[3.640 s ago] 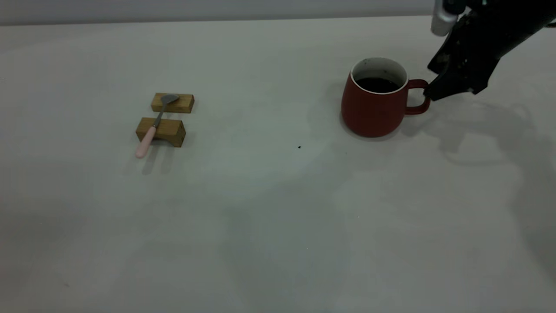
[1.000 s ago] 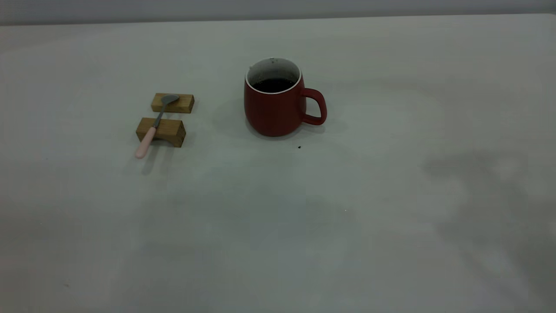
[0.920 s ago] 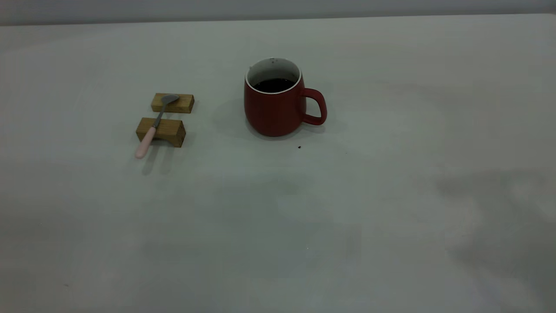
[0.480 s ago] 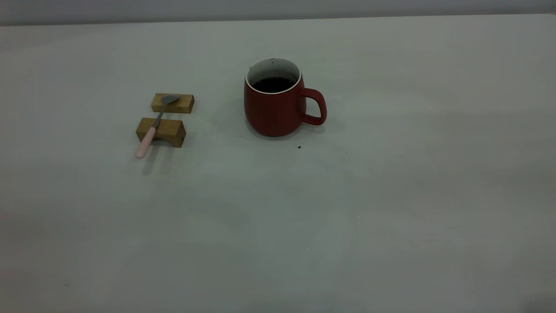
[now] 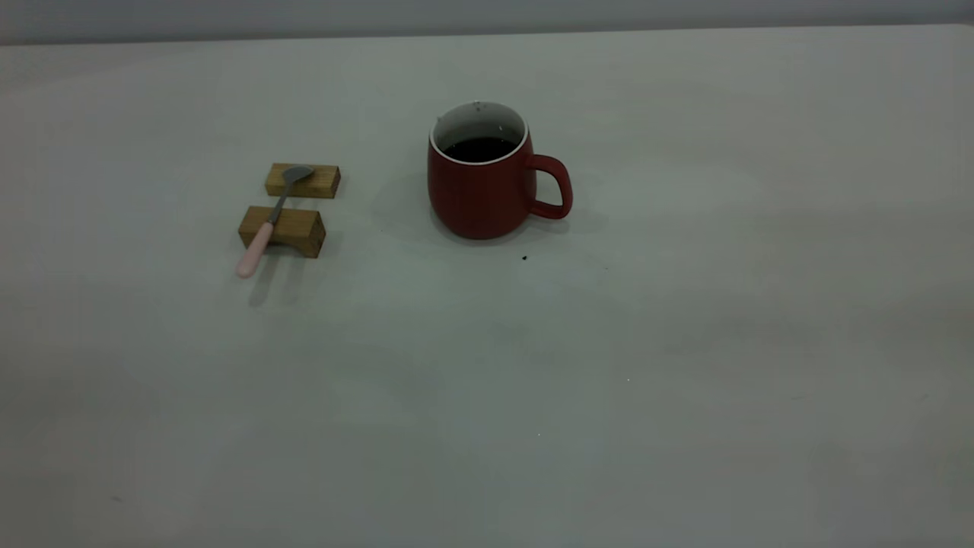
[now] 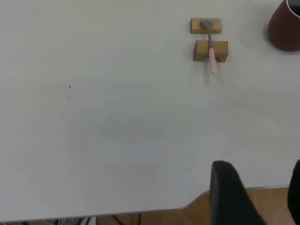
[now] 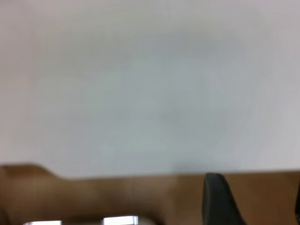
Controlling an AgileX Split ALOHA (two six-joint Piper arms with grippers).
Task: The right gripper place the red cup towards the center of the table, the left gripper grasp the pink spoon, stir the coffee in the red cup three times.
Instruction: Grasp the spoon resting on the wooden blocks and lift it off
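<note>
The red cup (image 5: 487,190) stands upright near the middle of the table (image 5: 609,380), handle to the right, with dark coffee (image 5: 479,148) inside. Left of it the pink spoon (image 5: 266,224) lies across two small wooden blocks, bowl on the far block (image 5: 302,180) and pink handle jutting past the near block (image 5: 283,230). No arm shows in the exterior view. My left gripper (image 6: 260,187) hangs open over the table's edge, far from the spoon (image 6: 210,47) and the cup (image 6: 286,28). My right gripper (image 7: 258,201) is open too, off the table's edge, holding nothing.
A few tiny dark specks (image 5: 524,258) lie just in front of the cup. Both wrist views show the table's edge with brown floor (image 7: 117,197) beyond it. Wide bare table surface lies around the cup and the blocks.
The cup went from the right side to the middle, and the right gripper let go of its handle and left the exterior view. Over the last second only its shadow faded away.
</note>
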